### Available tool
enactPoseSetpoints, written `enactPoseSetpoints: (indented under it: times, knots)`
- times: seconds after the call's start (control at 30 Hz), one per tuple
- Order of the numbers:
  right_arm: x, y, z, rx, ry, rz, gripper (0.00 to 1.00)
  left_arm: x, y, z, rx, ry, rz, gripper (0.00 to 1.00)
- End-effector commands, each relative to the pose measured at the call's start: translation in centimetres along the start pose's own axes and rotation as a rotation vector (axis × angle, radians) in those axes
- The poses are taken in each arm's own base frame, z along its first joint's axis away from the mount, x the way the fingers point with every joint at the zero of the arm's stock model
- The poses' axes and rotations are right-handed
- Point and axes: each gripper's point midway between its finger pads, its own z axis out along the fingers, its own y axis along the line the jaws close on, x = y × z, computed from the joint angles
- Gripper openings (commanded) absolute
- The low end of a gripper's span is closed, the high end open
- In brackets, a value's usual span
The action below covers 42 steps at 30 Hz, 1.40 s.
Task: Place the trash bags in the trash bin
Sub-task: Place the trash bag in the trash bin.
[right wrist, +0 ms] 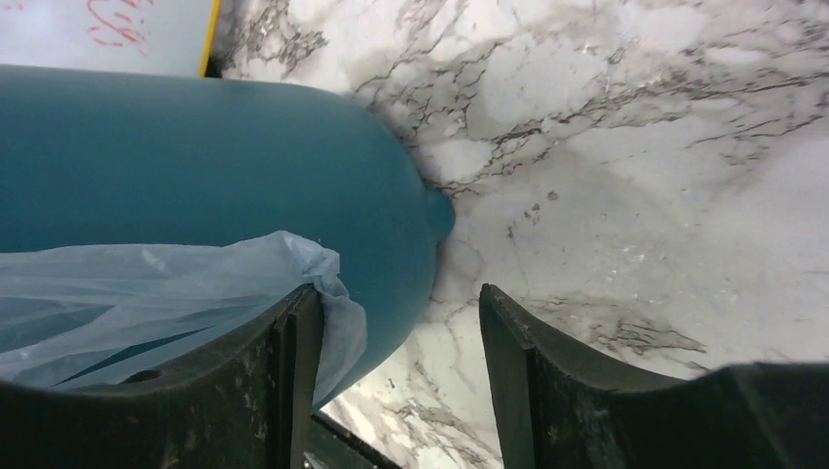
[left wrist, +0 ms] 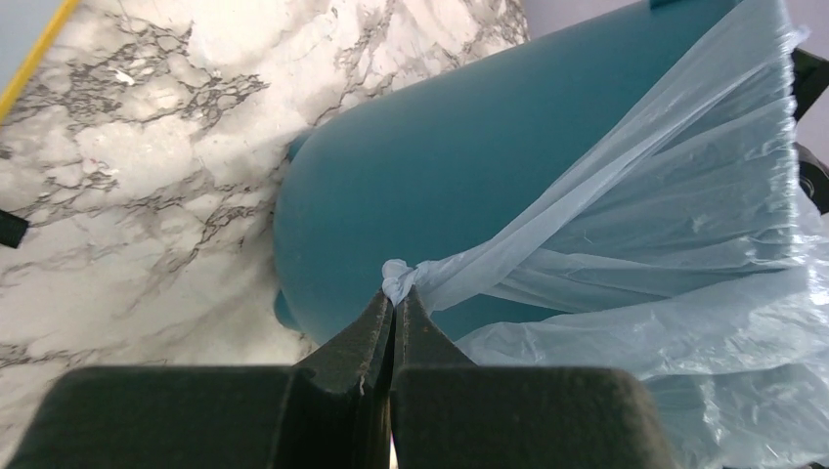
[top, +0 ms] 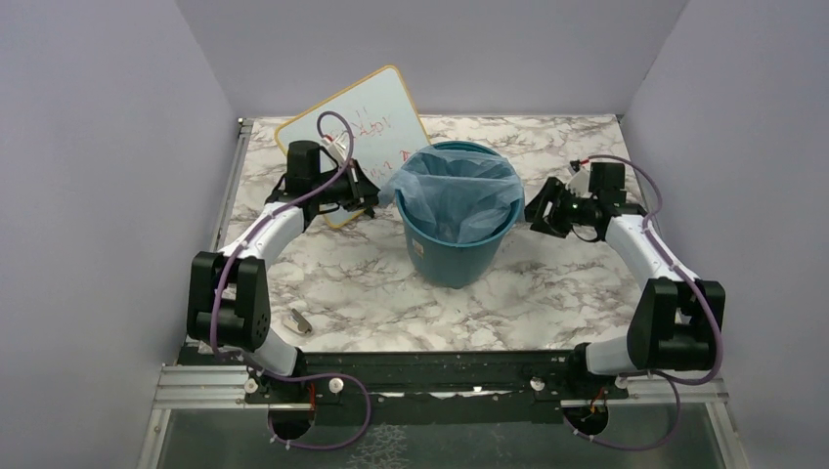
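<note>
The teal bin stands upright mid-table. The pale-blue trash bag lines it, its film spread over the rim and sagging inside. My left gripper is at the bin's left rim, shut on a bunched corner of the bag, which stretches taut from the bin to the fingertips. My right gripper is open just right of the bin. In the right wrist view its left finger lies against the bag's edge beside the bin wall; nothing sits between the jaws.
A yellow-framed whiteboard with red writing leans behind the bin and the left arm. A small grey object lies near the table's front left. Walls close in the marble table on three sides.
</note>
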Motion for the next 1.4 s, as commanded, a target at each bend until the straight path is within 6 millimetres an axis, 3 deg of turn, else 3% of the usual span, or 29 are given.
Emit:
enactPoseSetpoints:
  times: [0.0,0.17,0.33,0.4,0.47,0.57,0.63,0.7,0.87,0.93,1.0,1.13,1.2,1.27,1.37]
  knots:
    - [2.6,-1.1,1.2,-0.019,0.093,0.051,0.63,2.2,2.0,1.4,-0.025,0.034,-0.005,0.0]
    - [2.7,-1.9,1.0,0.025,0.091,0.023,0.64,3.2,1.4,2.6,-0.016,0.059,0.005,0.0]
    - [3.5,-3.1,0.7,0.089,0.118,0.023,0.69,4.4,2.6,3.2,-0.052,0.076,-0.019,0.0]
    - [3.3,-3.4,0.1,0.126,0.073,0.03,0.7,4.2,2.1,3.1,-0.036,0.066,-0.015,0.0]
    - [0.9,-3.2,-1.4,0.184,-0.054,-0.003,0.71,3.3,1.1,2.8,-0.022,0.043,0.009,0.0]
    - [-4.6,-2.3,-5.7,0.315,-0.293,-0.054,0.75,1.7,-0.2,2.5,-0.02,0.018,0.053,0.0]
    - [-8.0,-0.7,-8.8,0.352,-0.443,-0.096,0.77,0.6,-1.2,2.1,-0.022,0.002,0.084,0.0]
    - [-10.5,1.4,-10.6,0.328,-0.519,-0.138,0.79,-0.2,-2.0,1.7,-0.024,-0.018,0.112,0.0]
    - [-14.2,9.4,-12.4,0.078,-0.514,-0.226,0.79,-1.9,-3.6,0.6,-0.034,-0.064,0.187,0.01]
    - [-14.9,13.1,-13.4,-0.071,-0.54,-0.347,0.78,-2.3,-4.0,0.3,-0.039,-0.066,0.214,0.02]
    - [-14.5,16.1,-13.3,-0.246,-0.535,-0.486,0.76,-2.4,-4.3,0.2,-0.035,-0.065,0.227,0.04]
    - [-12.3,19.1,-11.1,-0.455,-0.372,-0.643,0.71,-2.3,-4.6,0.3,-0.015,-0.046,0.226,0.04]
    - [-10.1,20.5,-8.9,-0.451,-0.292,-0.785,0.71,-2.1,-4.6,0.3,-0.01,-0.037,0.225,0.05]
    - [-8.7,20.6,-6.8,-0.369,-0.264,-0.949,0.71,-2.1,-4.7,0.2,-0.008,-0.034,0.231,0.06]
    - [-9.0,19.7,-5.4,-0.277,-0.317,-1.126,0.71,-2.0,-4.6,0.2,-0.019,-0.027,0.226,0.06]
